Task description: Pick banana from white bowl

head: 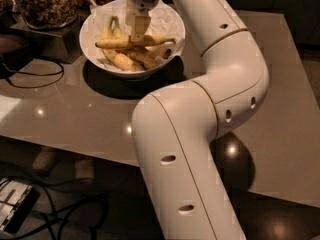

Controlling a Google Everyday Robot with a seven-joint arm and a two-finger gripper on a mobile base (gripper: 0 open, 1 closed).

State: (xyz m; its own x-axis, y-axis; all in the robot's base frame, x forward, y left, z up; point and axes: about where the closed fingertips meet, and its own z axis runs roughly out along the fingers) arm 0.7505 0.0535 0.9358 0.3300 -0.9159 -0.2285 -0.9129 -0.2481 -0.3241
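Observation:
The white bowl (172, 21) stands at the far left of the table, lined with white paper and holding several bananas. The banana (112, 43), long and nearly straight, lies across the top of the pile from left to right. My gripper (138, 34) reaches down into the bowl from above and meets the middle of this banana. The shorter bananas with greenish stems (116, 60) lie beneath and behind it.
A glass jar of brown nuts (45, 4) stands on a dark stand left of the bowl. A black cable (30, 79) loops on the table at the left. My white arm (200, 134) crosses the table's middle. The table's front edge runs below it.

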